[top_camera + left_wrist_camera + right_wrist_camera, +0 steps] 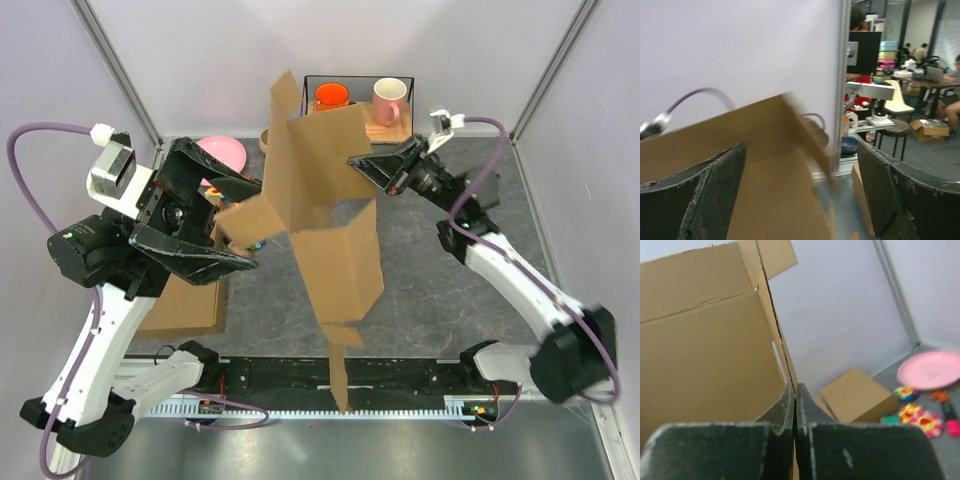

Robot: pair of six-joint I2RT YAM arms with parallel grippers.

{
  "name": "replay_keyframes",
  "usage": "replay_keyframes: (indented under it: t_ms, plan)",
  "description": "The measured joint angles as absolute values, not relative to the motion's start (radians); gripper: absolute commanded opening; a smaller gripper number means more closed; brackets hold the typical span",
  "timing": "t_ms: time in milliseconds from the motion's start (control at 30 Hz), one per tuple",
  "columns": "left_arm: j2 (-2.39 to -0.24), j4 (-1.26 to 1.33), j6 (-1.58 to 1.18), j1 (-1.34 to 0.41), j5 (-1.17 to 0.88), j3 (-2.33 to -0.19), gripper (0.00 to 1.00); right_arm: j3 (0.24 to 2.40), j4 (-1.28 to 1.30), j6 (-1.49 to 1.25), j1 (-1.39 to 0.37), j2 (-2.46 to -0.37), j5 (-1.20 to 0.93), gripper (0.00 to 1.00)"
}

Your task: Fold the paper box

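Item count: one paper box (325,200); three mugs, an orange mug (331,96), a pink mug (389,100) and a beige mug; one pink plate (225,152); one flat brown box (185,305).

top cam hangs above and behind the arms, looking down on the whole table (440,300), arm bases at the bottom edge. left wrist cam sits tight behind the left gripper (800,150), facing nearly level past the box (765,200) and a frame post (840,85) into an office beyond. right wrist cam is jammed up behind the right gripper (795,390), super close to the cardboard, looking toward the table's left side. it shares the pink plate (932,370) and flat box (860,395) with the top view. the box shows in all three.
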State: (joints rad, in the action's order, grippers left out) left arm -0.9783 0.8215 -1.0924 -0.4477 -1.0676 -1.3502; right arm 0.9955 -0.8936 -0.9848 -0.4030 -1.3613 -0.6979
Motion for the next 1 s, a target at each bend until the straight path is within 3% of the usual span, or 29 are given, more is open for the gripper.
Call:
replay_keyframes:
  t_ms: [200,467,567,733,1000]
  plan:
    - [-0.871,0.544,-0.857,-0.449,-0.898,-1.269,1.00,1.155,-0.354,-0.618,-0.463,-1.104,-0.402,0.00]
    - [-0.718,0.192,-0.644,-0.451,-0.335,-1.104,1.00,1.192,0.181,-0.456,-0.459,-1.046,-0.015,0.00]
    - [-0.691,0.070,-0.601,-0.451,-0.120,-1.093,1.00,1.192,0.316,-0.432,-0.459,-1.040,0.060,0.00]
    - [-0.636,-0.061,-0.561,-0.451,0.063,-1.051,0.99,1.192,0.480,-0.429,-0.459,-1.011,0.144,0.00]
    - [-0.618,-0.159,-0.563,-0.451,0.144,-0.849,1.00,1.087,0.596,-0.480,-0.458,-0.929,0.217,0.00]
